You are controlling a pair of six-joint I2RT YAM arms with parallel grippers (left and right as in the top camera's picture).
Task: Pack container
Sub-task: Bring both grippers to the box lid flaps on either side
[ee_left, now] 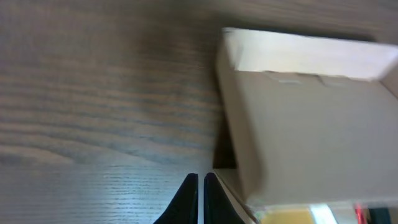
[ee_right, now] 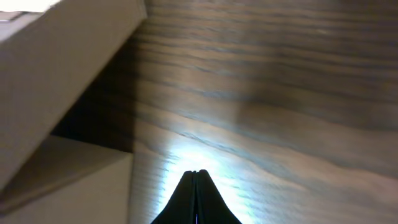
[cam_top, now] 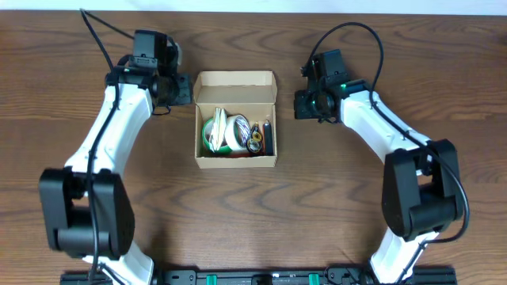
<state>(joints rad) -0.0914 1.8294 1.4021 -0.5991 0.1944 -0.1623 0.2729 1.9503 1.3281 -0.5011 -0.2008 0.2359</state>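
The container (cam_top: 236, 160) is a small tan cardboard box at the table's middle, its lid flap (cam_top: 235, 89) open and raised at the far side. Inside lie a green-and-white tape roll (cam_top: 234, 131), a white item (cam_top: 215, 129), a small dark ring (cam_top: 255, 141) and a black marker (cam_top: 269, 136). My left gripper (cam_top: 184, 89) is shut and empty just left of the flap; its wrist view shows the shut fingers (ee_left: 201, 179) beside the box wall (ee_left: 311, 137). My right gripper (cam_top: 301, 104) is shut and empty right of the box; its fingers (ee_right: 196, 175) hover over bare wood beside the box (ee_right: 62, 81).
The dark wood table (cam_top: 348, 198) runs in all directions around the box. A black rail (cam_top: 253, 277) lies along the near edge. Cables arc above both arms at the far side.
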